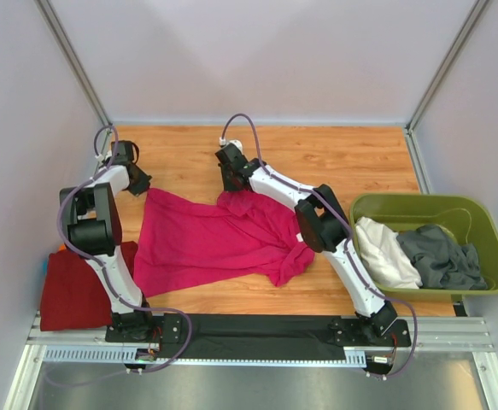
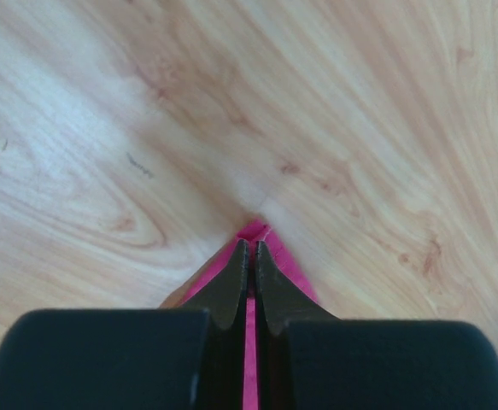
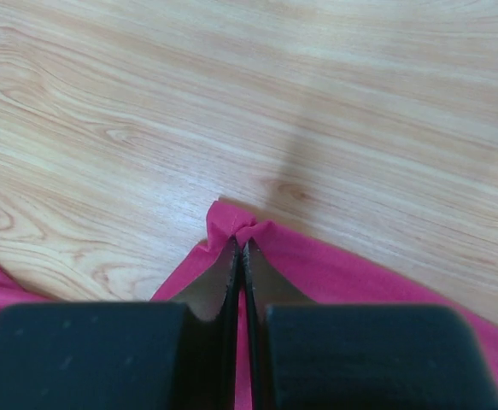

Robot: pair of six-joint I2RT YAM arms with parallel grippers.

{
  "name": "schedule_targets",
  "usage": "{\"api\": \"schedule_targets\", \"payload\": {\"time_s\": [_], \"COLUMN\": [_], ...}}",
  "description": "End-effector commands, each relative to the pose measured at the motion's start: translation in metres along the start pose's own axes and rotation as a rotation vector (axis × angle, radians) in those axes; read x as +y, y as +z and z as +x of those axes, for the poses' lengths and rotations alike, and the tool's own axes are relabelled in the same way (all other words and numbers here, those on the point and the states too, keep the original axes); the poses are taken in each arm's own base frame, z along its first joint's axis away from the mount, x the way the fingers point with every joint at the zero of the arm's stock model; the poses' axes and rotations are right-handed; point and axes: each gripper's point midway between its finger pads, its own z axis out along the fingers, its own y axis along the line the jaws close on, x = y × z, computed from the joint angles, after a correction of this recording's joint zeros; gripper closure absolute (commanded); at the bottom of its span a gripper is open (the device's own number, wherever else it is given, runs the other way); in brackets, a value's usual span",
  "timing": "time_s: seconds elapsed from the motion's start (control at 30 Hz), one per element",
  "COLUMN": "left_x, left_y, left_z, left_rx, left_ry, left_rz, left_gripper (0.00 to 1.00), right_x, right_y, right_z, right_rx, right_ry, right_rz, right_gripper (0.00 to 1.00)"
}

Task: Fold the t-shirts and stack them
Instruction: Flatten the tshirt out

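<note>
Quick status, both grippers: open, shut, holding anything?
Left gripper: closed, pinching a corner of the pink t-shirt.
Right gripper: closed, pinching a bunched edge of the same pink t-shirt.

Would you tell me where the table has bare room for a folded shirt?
The table is bare along its far edge behind the pink shirt, widest toward the green bin. Centre and near-left, by the red shirt, are crowded.

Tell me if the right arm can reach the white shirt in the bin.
Likely not yet: right gripper is shut on the pink shirt. Once freed, the white shirt lies uncovered nearby.
</note>
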Motion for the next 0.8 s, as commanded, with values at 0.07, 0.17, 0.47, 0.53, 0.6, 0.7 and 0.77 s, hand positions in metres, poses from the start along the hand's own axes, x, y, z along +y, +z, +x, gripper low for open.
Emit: {"api": "schedule_targets", "payload": {"time_s": [0.07,0.17,0.47,0.53,0.6,0.7,0.77], "left_x": [-0.003,-0.008,-0.054,-0.065,-0.071,-0.083,-0.087], "left_y": [-0.024,-0.033,-0.103,-0.126,-0.153,-0.198,-0.224], "left_z": [-0.012,-0.018,-0.067,-0.076,-0.089,-0.109,-0.118], "left_rx": [-0.053,-0.067,-0.158,-0.191,-0.243,-0.314,-0.344], "left_ry": [-0.006,0.011,0.055,0.075,0.089,0.104,0.118], "left_rz": [0.039,0.059,0.216,0.272,0.301,0.354,0.370], "left_gripper": [1.00,1.00,1.00,1.00,1.00,1.00,1.00], "right_x": [-0.021,-0.037,-0.080,-0.087,-0.094,-0.105,-0.112], "right_y": [-0.002,-0.027,-0.162,-0.201,-0.235,-0.278,-0.303], "right_z": [-0.002,-0.035,-0.168,-0.187,-0.202,-0.221,-0.233], "right_rx": [-0.002,-0.083,-0.432,-0.505,-0.571,-0.649,-0.701], "right_ry": [0.017,0.060,0.192,0.206,0.220,0.226,0.220], "right_rz": [0.051,0.047,-0.013,-0.026,-0.048,-0.054,-0.037], "right_gripper": [1.00,1.00,1.00,1.00,1.00,1.00,1.00]}}
